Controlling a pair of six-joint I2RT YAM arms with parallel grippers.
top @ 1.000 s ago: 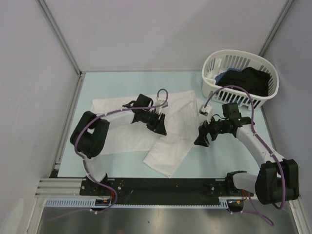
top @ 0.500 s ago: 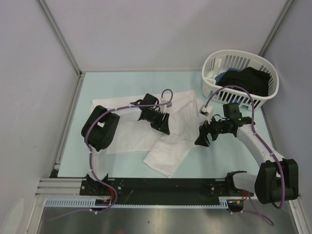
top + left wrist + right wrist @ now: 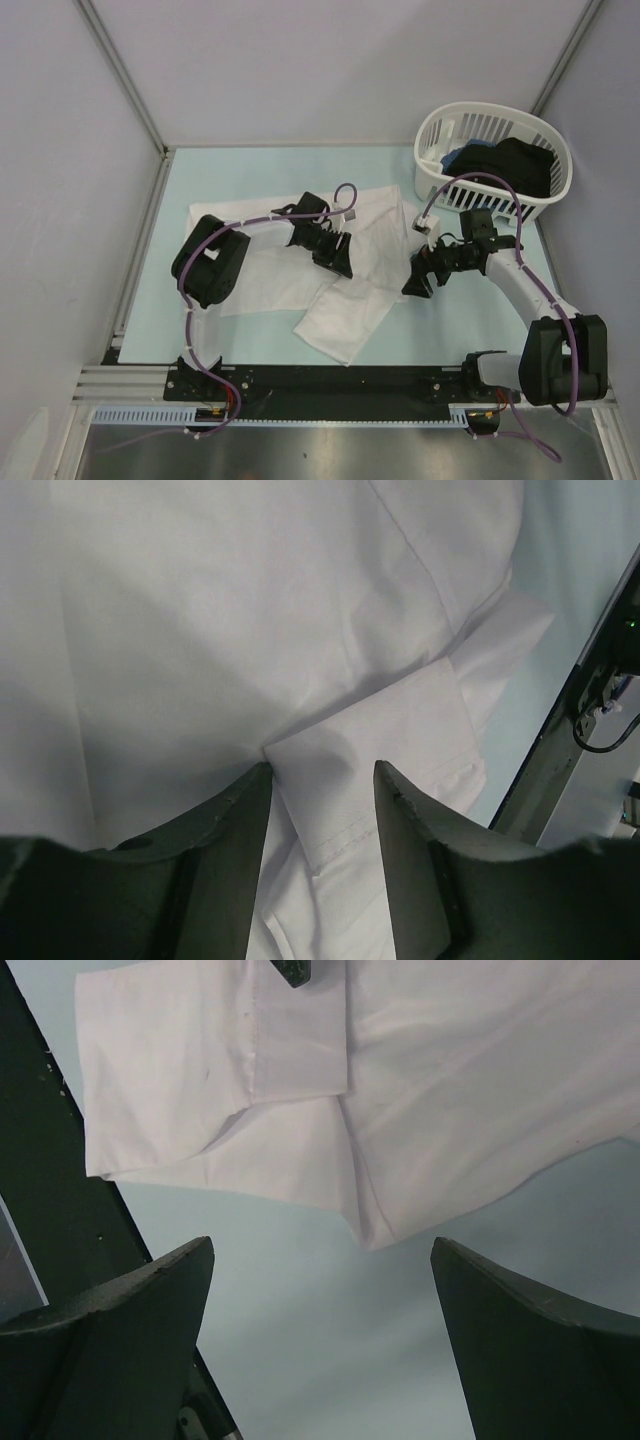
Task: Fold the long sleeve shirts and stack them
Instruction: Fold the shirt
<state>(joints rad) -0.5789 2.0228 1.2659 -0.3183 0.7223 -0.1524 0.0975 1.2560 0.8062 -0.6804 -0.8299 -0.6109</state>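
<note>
Basket of white slatted plastic point(image 3: 488, 108), heaped with dark clothes point(image 3: 510, 165), sits at the far right corner of the pale blue table point(image 3: 250, 175). My left gripper point(image 3: 338, 264) reaches low over the plain white long sleeve shirt point(image 3: 265, 275) spread mid-table, jaws half wide astride a flat stitched cuff point(image 3: 375, 740). My right gripper point(image 3: 320, 1250) hangs wide open beside the thin, creased cloth's right edge.

No readable text, label, brand, number or sign anywhere — not in any view.
</note>
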